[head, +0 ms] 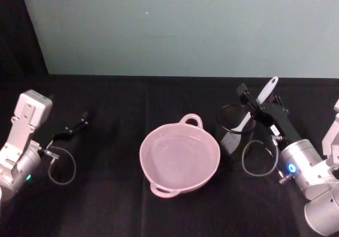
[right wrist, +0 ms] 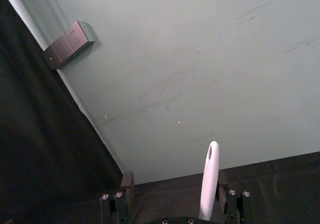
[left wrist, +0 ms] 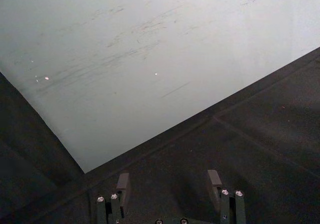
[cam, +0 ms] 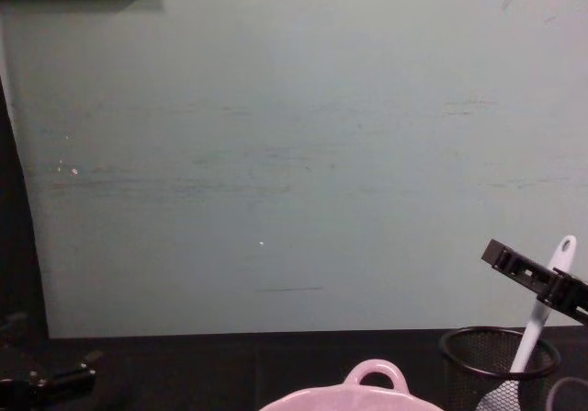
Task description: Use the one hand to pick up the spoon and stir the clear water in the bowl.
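One spoon (head: 256, 105) in a mesh cup (head: 236, 129), not yet lifted.
The right gripper (head: 260, 108) straddles its handle with fingers spread apart, no grasp yet; the left gripper (head: 74, 127) idles open at nine o'clock; the pink bowl (head: 180, 157) of water sits centre, cup at its three o'clock; lifting and stirring remain.
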